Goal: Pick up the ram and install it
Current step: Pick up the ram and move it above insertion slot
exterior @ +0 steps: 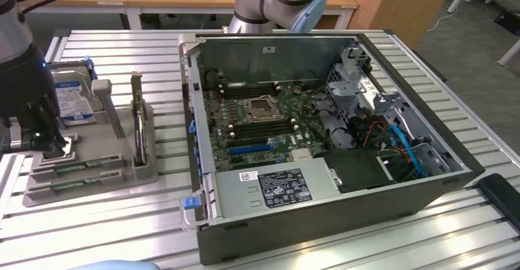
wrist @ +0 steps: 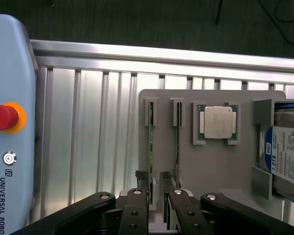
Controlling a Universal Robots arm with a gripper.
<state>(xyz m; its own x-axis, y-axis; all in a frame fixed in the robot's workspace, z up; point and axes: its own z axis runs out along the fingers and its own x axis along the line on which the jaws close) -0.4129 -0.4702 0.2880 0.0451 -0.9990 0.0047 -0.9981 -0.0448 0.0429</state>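
Poised at one end of the ram with fingers spread either side, pinching nothing; set on edge in the grey holder, stretching lengthwise straight away from them.

Bright, cool light falls evenly from overhead. The slatted metal surface throws it back in pale streaks, and in my wrist view those slats glare close to white. Inside the computer case it is dimmer, its walls shading the motherboard, though the white label catches a sheen. My fingers look dark and soft-edged so near the lens, and my wrist is a blurred black mass at the exterior view's left. The floor beyond the surface reads nearly black.
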